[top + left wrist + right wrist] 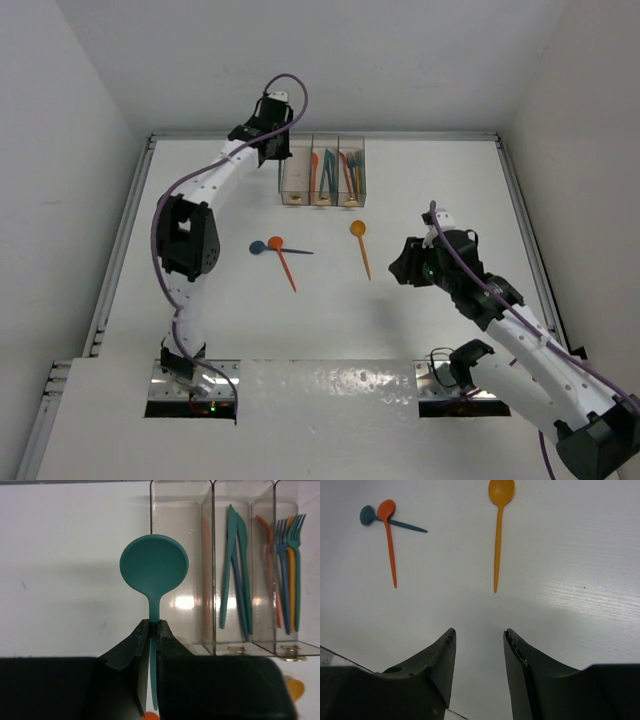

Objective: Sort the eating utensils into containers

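Eating utensils, and the one in play is the teal spoon (154,570), its thin flat handle pinched edge-on in the left gripper (154,630), round bowl pointing to 12 o'clock. The spoon sits at the 9 o'clock edge of the containers (322,172), overlapping the wall of the left compartment (175,530). That clear, glossy, narrow bin looks like the spoons' slot, since knives and forks fill the other two.

The gripper should shift toward 3 o'clock until the bowl clears the wall, line the handle up with the bin's length, then let go low, because light plastic bounces.

The right gripper (479,632) hangs with its fingers spread and empty. At its 12 o'clock lies the yellow-orange spoon (497,530), and at 10 o'clock the red-orange spoon (390,540) crosses the blue spoon (395,524).
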{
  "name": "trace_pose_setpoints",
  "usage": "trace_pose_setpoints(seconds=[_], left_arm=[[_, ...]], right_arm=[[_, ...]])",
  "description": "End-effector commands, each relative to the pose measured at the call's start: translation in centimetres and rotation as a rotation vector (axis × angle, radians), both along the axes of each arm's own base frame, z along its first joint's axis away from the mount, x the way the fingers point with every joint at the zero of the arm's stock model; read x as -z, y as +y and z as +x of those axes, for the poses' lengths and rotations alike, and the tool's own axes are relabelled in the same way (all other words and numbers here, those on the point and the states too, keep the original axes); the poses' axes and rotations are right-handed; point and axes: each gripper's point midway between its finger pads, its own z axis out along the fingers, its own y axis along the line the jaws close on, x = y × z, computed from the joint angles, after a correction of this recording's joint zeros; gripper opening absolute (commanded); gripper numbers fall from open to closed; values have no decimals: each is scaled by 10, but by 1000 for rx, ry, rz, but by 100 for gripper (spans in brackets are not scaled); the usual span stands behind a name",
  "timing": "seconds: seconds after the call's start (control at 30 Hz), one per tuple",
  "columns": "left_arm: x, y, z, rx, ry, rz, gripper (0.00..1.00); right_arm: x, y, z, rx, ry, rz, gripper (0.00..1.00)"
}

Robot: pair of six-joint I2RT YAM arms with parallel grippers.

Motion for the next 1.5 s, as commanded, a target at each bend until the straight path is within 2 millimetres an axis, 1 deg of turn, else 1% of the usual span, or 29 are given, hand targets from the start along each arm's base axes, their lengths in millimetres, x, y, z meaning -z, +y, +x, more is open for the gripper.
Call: trace_pose_setpoints(seconds=[0.0, 0.03, 0.07, 0.13, 0.33, 0.37, 0.4, 0.5, 0.67, 0.77, 0.8, 0.83, 0.9, 0.93, 1.0, 1.03, 1.07, 1.1, 1.13, 1.17, 1.2, 1.23, 1.27, 1.3, 1.33, 1.37, 1.4, 1.43, 1.47], left_arm=[[-29, -16, 36, 177, -133, 19, 0], [-30, -10, 46, 173, -153, 11, 0], [-22, -11, 52, 186, -151, -6, 0], [-24, -6, 65, 185, -189, -38, 0], [-9, -24, 82, 242, -205, -119, 0], [-3, -25, 82, 239, -193, -128, 0], [-7, -28, 84, 245, -203, -140, 0], [-2, -34, 87, 247, -202, -179, 0], [25, -36, 86, 235, -143, -200, 0], [45, -34, 83, 211, -94, -192, 17], [46, -34, 83, 208, -91, -195, 28], [41, -34, 82, 202, -95, -206, 35], [32, -35, 83, 192, -114, -215, 41], [19, -34, 83, 178, -134, -225, 47], [9, -34, 79, 165, -142, -235, 54], [-11, -34, 75, 152, -162, -256, 55], [-7, -34, 66, 132, -140, -252, 56], [-11, -33, 59, 102, -130, -269, 56], [-17, -24, 45, 41, -125, -249, 56], [-18, -29, 31, 21, -105, -243, 56], [-17, -27, 8, -41, -71, -228, 56], [-34, -20, 7, -94, -109, -240, 56], [-10, -25, -19, -117, -24, -202, 56], [-14, -25, -33, -163, -14, -221, 56], [7, -19, -51, -206, 36, -178, 56], [18, -27, -71, -207, 87, -156, 56], [21, -29, -84, -232, 109, -178, 56], [48, -33, -108, -223, 186, -162, 55], [59, -35, -120, -228, 220, -167, 54]], right_arm=[[-14, 3, 7, 13, -28, 18, 43], [-12, 4, 8, 16, -19, 23, 42], [-11, 5, 8, 15, -15, 26, 42], [-9, 5, 9, 24, -3, 29, 42], [-6, 2, 12, 34, 29, -18, 41], [-7, 2, 12, 32, 26, -20, 41], [-7, 2, 13, 31, 29, -27, 41], [-4, 5, 13, 8, 43, -41, 41], [-3, 7, 10, -32, 65, -56, 42], [-4, 6, 8, -35, 61, -61, 42], [-3, 5, 8, -36, 60, -63, 42], [-4, 5, 7, -36, 54, -62, 42], [-5, 4, 6, -45, 48, -66, 43], [-5, 4, 6, -48, 49, -72, 43], [-6, 3, 5, -58, 48, -85, 43], [-6, 2, 4, -61, 54, -92, 43], [-6, 1, 3, -67, 51, -100, 43], [-7, 1, 3, -70, 51, -104, 43], [-9, 0, 2, -76, 43, -109, 43], [-8, -1, 1, -79, 44, -113, 43], [-9, -2, 0, -83, 43, -118, 43], [-8, -3, -1, -80, 47, -122, 43], [-8, -4, -1, -82, 41, -126, 42], [-7, -5, -3, -83, 47, -131, 42], [-6, -5, -3, -85, 49, -137, 42], [-7, -6, -4, -87, 48, -136, 42], [-6, -6, -6, -93, 52, -136, 42], [-7, -6, -7, -93, 51, -135, 42], [-5, -7, -8, -93, 52, -136, 42]])
